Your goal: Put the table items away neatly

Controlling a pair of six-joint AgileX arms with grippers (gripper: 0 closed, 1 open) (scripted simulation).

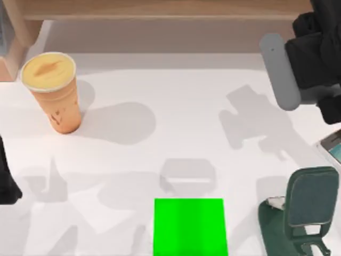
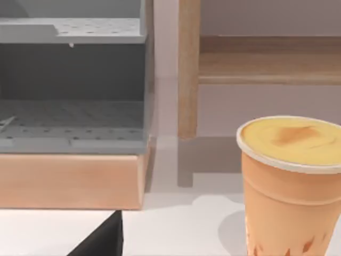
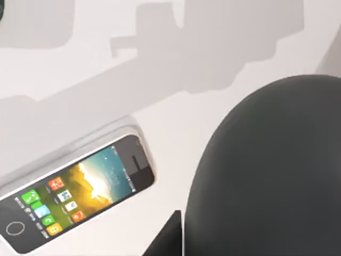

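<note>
The orange cup (image 1: 51, 92) with its yellow lid stands upright at the back left of the white table (image 1: 176, 101); the left wrist view has the cup (image 2: 290, 186) close by. The smartphone (image 1: 333, 145) lies flat at the right edge, its icon screen (image 3: 80, 192) facing up. A dark grey mouse (image 3: 266, 170) hangs above the table beside the phone, with my right gripper (image 1: 327, 101) shut on it. My left arm (image 1: 6, 176) is parked at the left edge.
A bright green pad (image 1: 190, 226) lies at the front middle. A dark green stand (image 1: 306, 210) sits at the front right, just in front of the phone. A wooden shelf (image 1: 160, 8) runs along the back, and a grey rack (image 2: 72, 80) stands behind the cup.
</note>
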